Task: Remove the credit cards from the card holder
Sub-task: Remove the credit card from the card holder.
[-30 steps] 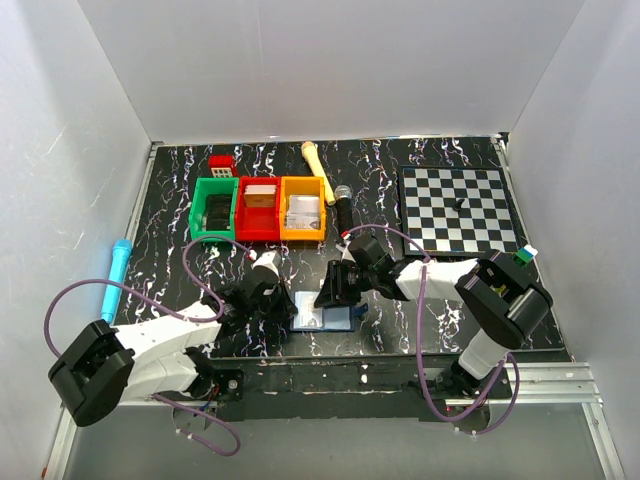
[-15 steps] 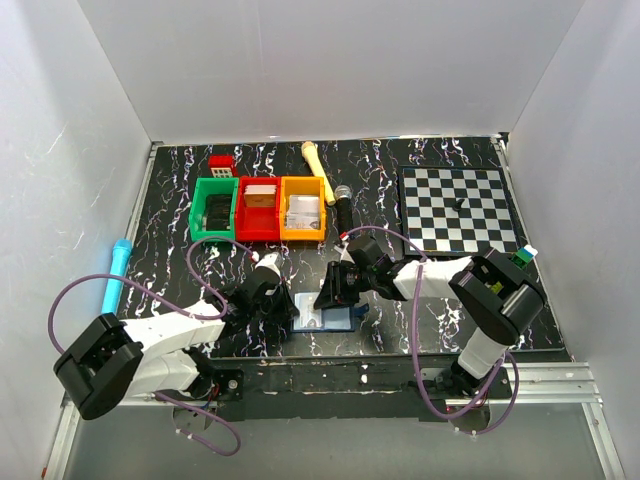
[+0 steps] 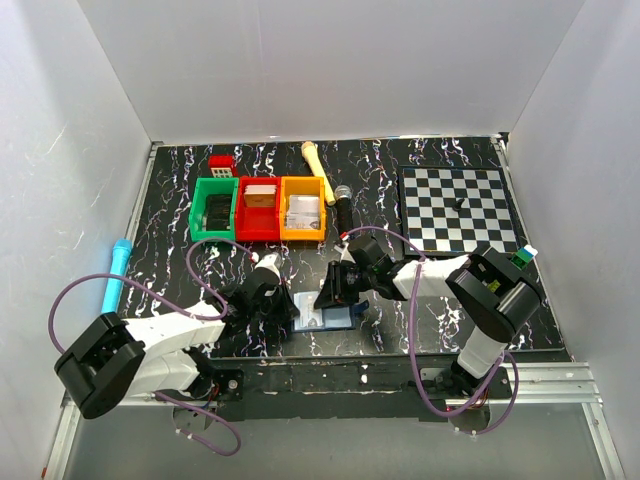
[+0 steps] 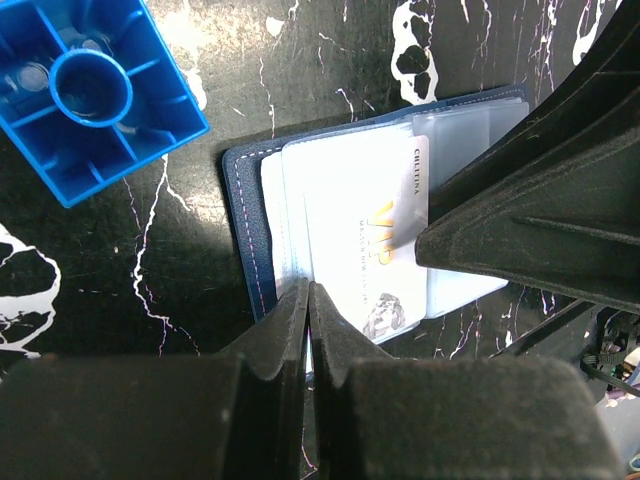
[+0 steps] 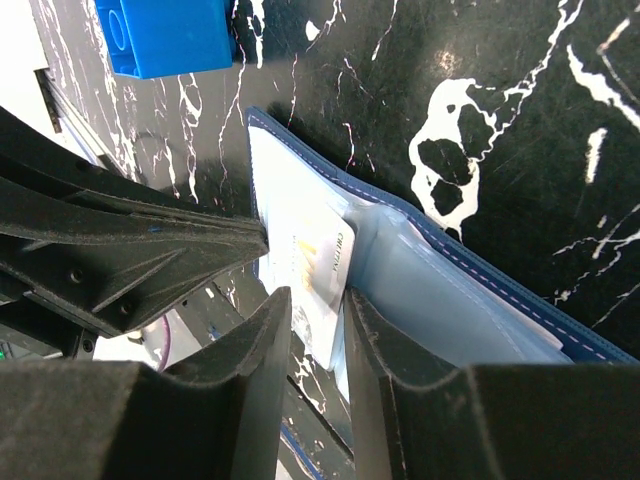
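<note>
The navy card holder (image 3: 338, 322) lies open and flat near the table's front edge, its pale inner pockets facing up (image 4: 240, 230) (image 5: 450, 290). A white credit card (image 4: 350, 230) (image 5: 315, 270) sticks partly out of a clear pocket, over more pale cards. My left gripper (image 3: 280, 305) (image 4: 308, 290) is shut, its tips pressing on the holder's near edge. My right gripper (image 3: 330, 297) (image 5: 318, 295) comes in from the opposite side. Its jaws stand narrowly open astride the white card's end, with a gap showing beside one finger.
A blue toy brick (image 4: 95, 90) (image 5: 165, 35) lies just beyond the holder. Farther back stand green (image 3: 213, 210), red (image 3: 259, 208) and orange (image 3: 302, 208) bins, a microphone (image 3: 343, 208) and a chessboard (image 3: 460, 208). A blue tube (image 3: 115, 275) lies at the left edge.
The right gripper's jaws have narrowed around the card's end. The left arm has shifted slightly right onto the holder, its gripper staying shut.
</note>
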Available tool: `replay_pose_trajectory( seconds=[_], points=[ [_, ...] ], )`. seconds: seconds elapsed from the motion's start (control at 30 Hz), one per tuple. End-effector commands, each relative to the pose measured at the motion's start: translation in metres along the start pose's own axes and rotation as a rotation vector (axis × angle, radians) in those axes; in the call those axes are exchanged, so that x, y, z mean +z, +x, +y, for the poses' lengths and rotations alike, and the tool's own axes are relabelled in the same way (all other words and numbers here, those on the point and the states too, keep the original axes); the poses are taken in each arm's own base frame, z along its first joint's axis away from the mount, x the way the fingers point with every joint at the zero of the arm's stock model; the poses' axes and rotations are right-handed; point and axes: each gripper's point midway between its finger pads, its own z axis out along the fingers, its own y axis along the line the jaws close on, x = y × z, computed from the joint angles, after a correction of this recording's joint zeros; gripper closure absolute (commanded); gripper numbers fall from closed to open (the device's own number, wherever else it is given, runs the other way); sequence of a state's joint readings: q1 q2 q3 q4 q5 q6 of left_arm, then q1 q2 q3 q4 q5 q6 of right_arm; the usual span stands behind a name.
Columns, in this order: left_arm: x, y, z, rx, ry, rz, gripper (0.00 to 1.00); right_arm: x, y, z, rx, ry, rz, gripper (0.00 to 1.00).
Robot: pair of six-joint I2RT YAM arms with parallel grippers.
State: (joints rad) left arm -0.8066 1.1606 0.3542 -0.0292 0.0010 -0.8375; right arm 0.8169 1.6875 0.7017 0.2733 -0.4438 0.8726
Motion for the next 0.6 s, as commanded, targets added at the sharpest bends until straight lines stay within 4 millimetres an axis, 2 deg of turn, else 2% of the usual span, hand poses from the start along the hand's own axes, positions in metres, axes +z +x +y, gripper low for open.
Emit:
replay_pose_trajectory(
  seconds=[0.0,0.1,0.2,0.3,0.57],
  points=[
    [0.003,0.011,0.004,-0.001,0.001,0.041,1.00,0.000,0.000,0.018,-0.016,-0.088,0.005,0.65],
    [0.005,0.014,0.006,-0.003,-0.002,0.056,1.00,0.001,0.000,0.020,-0.019,-0.095,0.007,0.66],
    [0.006,0.019,0.008,-0.002,-0.009,0.076,1.00,0.000,0.001,0.021,-0.016,-0.104,0.012,0.72],
    [0.009,0.016,0.006,-0.002,0.003,0.066,1.00,0.000,0.001,0.023,-0.011,-0.118,0.010,0.73],
    [0.011,0.020,0.009,0.001,-0.009,0.076,1.00,-0.003,0.003,0.027,0.003,-0.139,0.012,0.68]
  ],
)
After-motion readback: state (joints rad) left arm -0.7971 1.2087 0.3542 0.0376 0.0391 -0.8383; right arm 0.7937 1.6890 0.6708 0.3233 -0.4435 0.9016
